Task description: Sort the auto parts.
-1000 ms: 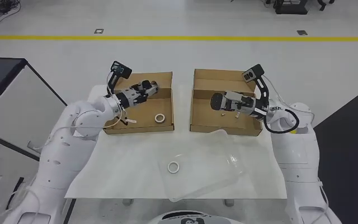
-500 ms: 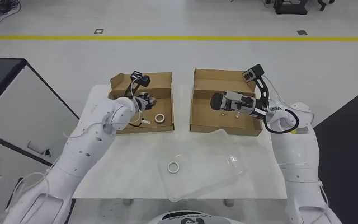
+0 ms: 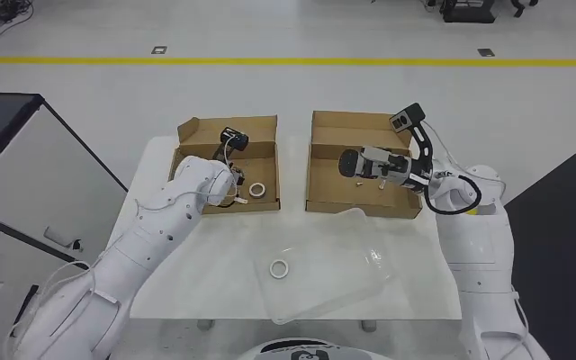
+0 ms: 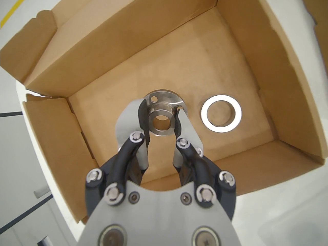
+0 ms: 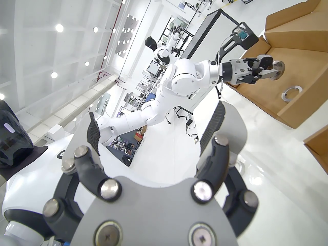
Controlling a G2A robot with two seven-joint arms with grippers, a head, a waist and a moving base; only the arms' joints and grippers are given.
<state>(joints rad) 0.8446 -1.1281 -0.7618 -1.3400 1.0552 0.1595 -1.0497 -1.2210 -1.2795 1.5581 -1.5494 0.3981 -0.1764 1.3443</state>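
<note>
The flanged bushing [image 4: 164, 98] is clamped in the jaws of the left gripper [image 4: 160, 120] over the cardboard box [image 4: 179, 39], where, if released too high, it could be bounced onto the ring [image 4: 205, 115] just beside it.

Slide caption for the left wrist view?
Left pincer grips a flanged metal bushing over an open cardboard box with a flat ring on its floor.

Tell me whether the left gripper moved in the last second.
Yes. In the top view the left gripper, shut on the flanged bushing, has shifted from the far half of the left box toward its near wall, closer to the ring.
</note>
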